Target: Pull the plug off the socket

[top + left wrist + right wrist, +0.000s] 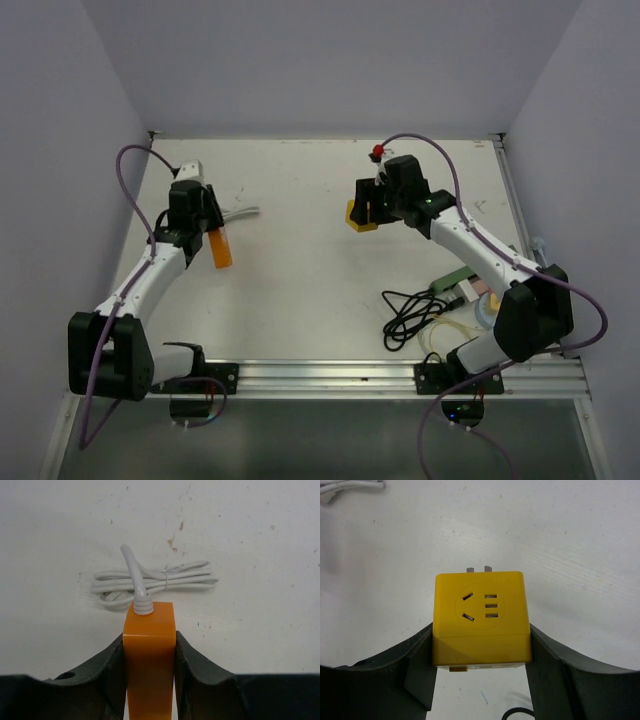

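Left claw (149,647) clamps an orange power strip by its sides, with the strip's white cord (165,580) bundled on the worktop (300,290) beyond. Well apart to the right, the right claw (480,640) grips the yellow plug (480,615) (metal prongs showing at its far edge).

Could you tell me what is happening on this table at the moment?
The two arms hold a plug and its socket apart. The left gripper is clamped on the orange power strip, whose white cable lies bundled on the table beyond it. The right gripper is clamped on the yellow plug cube, and the outlet face in view has nothing in it. Strip and cube are well apart across the table, so the pull looks done.
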Motion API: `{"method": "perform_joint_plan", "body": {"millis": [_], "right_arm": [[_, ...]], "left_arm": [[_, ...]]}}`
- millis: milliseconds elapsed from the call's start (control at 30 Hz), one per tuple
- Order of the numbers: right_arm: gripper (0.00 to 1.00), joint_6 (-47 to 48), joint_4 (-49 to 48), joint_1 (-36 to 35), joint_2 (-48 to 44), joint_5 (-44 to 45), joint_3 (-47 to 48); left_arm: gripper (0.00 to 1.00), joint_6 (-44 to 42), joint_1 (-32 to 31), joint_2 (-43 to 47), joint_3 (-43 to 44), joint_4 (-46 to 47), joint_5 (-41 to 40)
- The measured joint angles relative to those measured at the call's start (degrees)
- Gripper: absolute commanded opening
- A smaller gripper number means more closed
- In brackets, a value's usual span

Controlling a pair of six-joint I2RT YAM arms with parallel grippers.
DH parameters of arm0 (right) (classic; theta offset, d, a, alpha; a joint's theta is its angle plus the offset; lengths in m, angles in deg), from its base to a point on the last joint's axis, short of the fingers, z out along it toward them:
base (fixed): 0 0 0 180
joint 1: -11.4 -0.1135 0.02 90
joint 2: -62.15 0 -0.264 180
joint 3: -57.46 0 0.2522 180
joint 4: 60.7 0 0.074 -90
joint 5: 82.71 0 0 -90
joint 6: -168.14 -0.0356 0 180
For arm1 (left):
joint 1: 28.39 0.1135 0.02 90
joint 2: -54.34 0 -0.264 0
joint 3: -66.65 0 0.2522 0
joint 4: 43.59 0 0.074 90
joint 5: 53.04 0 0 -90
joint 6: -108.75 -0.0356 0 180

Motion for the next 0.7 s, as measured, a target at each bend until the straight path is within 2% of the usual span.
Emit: {"method": "perform_joint_plan", "body": {"millis": [333,367,433,500,533,633,700], "right_arm": [[0.00,-3.0,-12.4,0.0,9.9,11.1,-2.0],[0.00,-3.0,-13.1,0.0,10.7,11.7,-2.0],[0.00,-3.0,-14.9,0.0,12.9,13.0,-1.8],[0.01,-3.0,-15.5,0.0,16.0,14.4,-0.3],[0.01,-2.9,-15.7,0.0,17.3,14.8,0.5],[0.03,-2.5,-16.5,0.0,22.3,16.6,4.1],[0.05,-2.1,-16.6,0.0,25.5,17.7,6.9]], "left_arm": [[0.02,11.4,12.4,-16.2,3.7,10.6,8.0],[0.09,12.4,13.3,-17.6,3.7,11.7,8.3],[0.16,13.9,14.9,-20.8,4.5,13.2,9.2],[0.29,15.0,16.1,-23.9,6.2,14.7,10.6],[0.39,15.4,16.4,-25.1,7.2,15.5,11.1],[0.55,15.8,17.4,-27.4,9.1,17.2,12.4],[0.62,16.2,17.9,-28.2,10.1,17.2,13.3]]}}
